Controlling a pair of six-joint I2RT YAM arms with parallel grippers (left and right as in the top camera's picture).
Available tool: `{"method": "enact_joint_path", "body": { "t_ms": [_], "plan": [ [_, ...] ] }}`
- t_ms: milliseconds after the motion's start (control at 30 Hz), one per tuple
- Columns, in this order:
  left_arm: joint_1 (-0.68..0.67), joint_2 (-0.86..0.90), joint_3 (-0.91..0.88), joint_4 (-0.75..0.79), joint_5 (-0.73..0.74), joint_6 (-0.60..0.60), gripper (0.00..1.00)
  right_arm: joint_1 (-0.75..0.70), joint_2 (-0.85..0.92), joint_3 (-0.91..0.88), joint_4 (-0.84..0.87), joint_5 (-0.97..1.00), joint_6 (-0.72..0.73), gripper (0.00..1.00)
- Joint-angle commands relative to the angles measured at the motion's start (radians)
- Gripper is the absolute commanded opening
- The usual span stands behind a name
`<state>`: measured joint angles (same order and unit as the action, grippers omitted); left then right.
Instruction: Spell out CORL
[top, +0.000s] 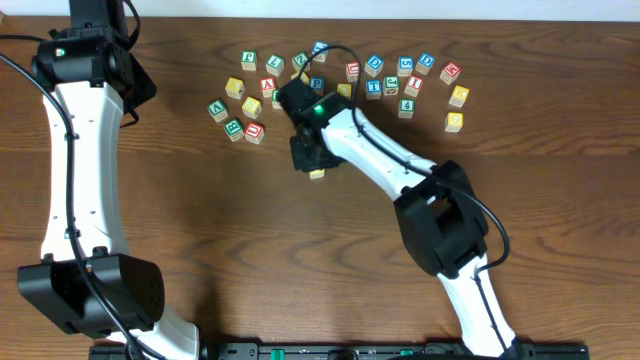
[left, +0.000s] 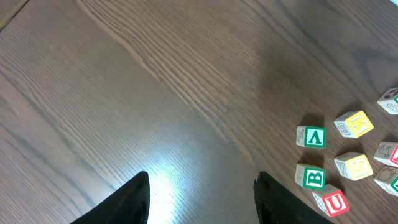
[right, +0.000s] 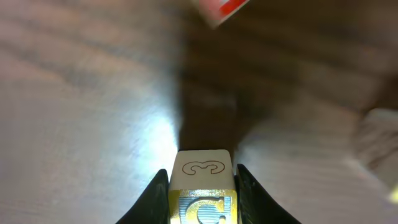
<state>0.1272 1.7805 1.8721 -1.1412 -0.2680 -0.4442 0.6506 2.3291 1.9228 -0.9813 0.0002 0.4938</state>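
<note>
My right gripper (right: 202, 194) is shut on a wooden cube (right: 201, 186). Its yellow face shows a raised C and its white side an outlined 3. From overhead this cube (top: 317, 174) peeks out under the right gripper (top: 311, 160), just in front of the cluster of alphabet cubes (top: 262, 88). At this size I cannot pick out the O, R and L cubes in the cluster. My left gripper (left: 202, 200) is open over bare wood with nothing between its fingers. It hangs at the far left (top: 92, 62).
Cubes spread along the back of the table from a green-lettered one (top: 217, 109) to a yellow one (top: 454, 121). The left wrist view shows a green V cube (left: 311, 137), a green B cube (left: 310, 177), a red U cube (left: 333, 202) and two yellow cubes (left: 354, 123).
</note>
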Motion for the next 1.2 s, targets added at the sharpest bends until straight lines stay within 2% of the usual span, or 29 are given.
{"method": "enact_joint_path", "body": {
  "t_ms": [0,167,600,733,900,967,1167],
  "plan": [
    [0.002,0.013,-0.012,-0.002,-0.014,0.006,0.53,-0.055,0.008,-0.004,0.005,0.016,0.034,0.23],
    [0.002,0.013,-0.012,-0.003,-0.014,0.006,0.53,-0.100,0.008,-0.004,-0.023,0.016,0.037,0.23],
    [0.002,0.013,-0.012,-0.003,-0.014,0.006,0.53,-0.109,0.008,-0.004,-0.043,0.017,0.052,0.24],
    [0.002,0.013,-0.012,-0.002,-0.014,0.006,0.53,-0.108,0.008,-0.004,-0.044,0.016,0.051,0.30],
    [0.002,0.013,-0.012,-0.002,-0.014,0.006,0.53,-0.109,-0.002,-0.001,-0.055,0.016,0.051,0.31],
    [0.002,0.013,-0.012,-0.002,-0.014,0.006,0.53,-0.109,-0.018,0.002,-0.064,0.010,0.047,0.38],
    [0.002,0.013,-0.012,0.002,-0.014,0.006,0.53,-0.109,-0.053,0.007,-0.077,-0.018,0.019,0.39]
  ]
}}
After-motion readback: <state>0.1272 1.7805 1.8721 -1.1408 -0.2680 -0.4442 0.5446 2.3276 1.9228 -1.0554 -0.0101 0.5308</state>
